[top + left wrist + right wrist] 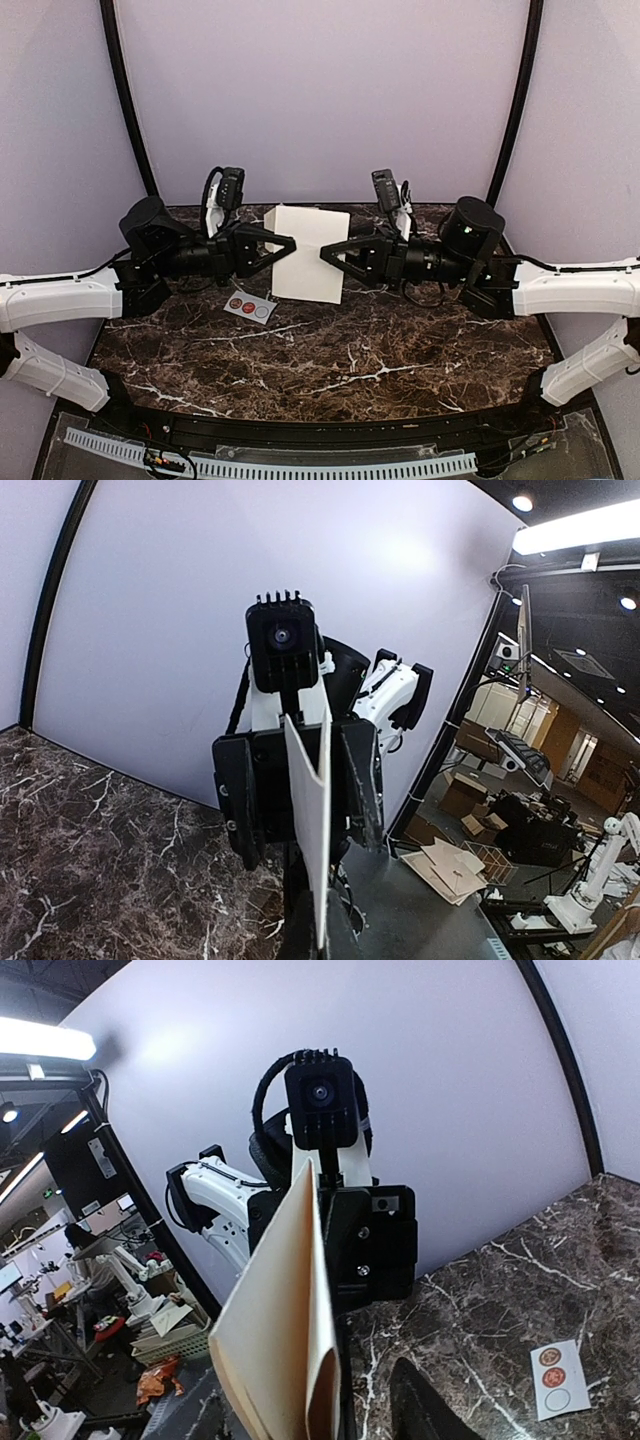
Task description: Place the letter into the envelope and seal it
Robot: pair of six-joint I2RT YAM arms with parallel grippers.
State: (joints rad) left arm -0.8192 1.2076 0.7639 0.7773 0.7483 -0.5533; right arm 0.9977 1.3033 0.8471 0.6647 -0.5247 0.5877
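A dark brown marble table (330, 370) with white veins fills the floor of the scene. On it lies a small pale card (249, 307) bearing three round stickers in a row, two reddish and one pale. A plain lilac backdrop (320, 90) stands behind, framed by two curved black poles (125, 95). A white slotted strip (300, 467) runs along the near edge. Beyond the backdrop, flattened cardboard pieces (450, 865) lie under a bright ceiling light (580, 525).

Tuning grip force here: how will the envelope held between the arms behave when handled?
The envelope is probably light and fairly stiff: pinched only by the left gripper, it looks flat, without drooping. Its layers gape in the right wrist view, so it likely buckles if pushed inward.
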